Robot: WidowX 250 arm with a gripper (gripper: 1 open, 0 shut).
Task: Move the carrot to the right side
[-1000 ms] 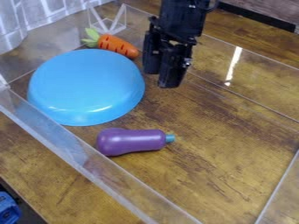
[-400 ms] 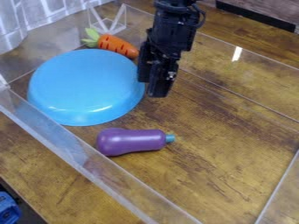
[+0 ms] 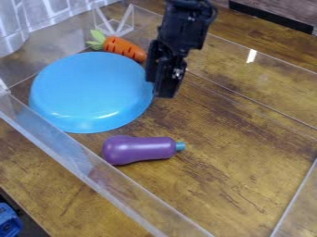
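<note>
From my end, the arm comes in at the top of the frame, just right of centre, and points down toward the wooden table [image 3: 235,143], its dark gripper [image 3: 165,85] low over the boards beside the right edge of the blue plate [image 3: 91,93]. The wrist looks close to upright, with the black finger parts angled slightly toward the lower left. I can't tell whether the pincer is wide or narrow; the fingers merge into one dark shape from this view, and I can't make out anything held between them. The carrot [image 3: 121,47] lies in the upper left of the frame, just above the plate, its green top [image 3: 95,40] toward the left and its orange body slanting down to the right, its lower end near the arm. It seems to rest right by the plate's upper rim, though I can't say for sure that they touch. The purple eggplant toy [image 3: 139,148] lies below the plate, left of the frame's centre line, teal tip pointing right.
</note>
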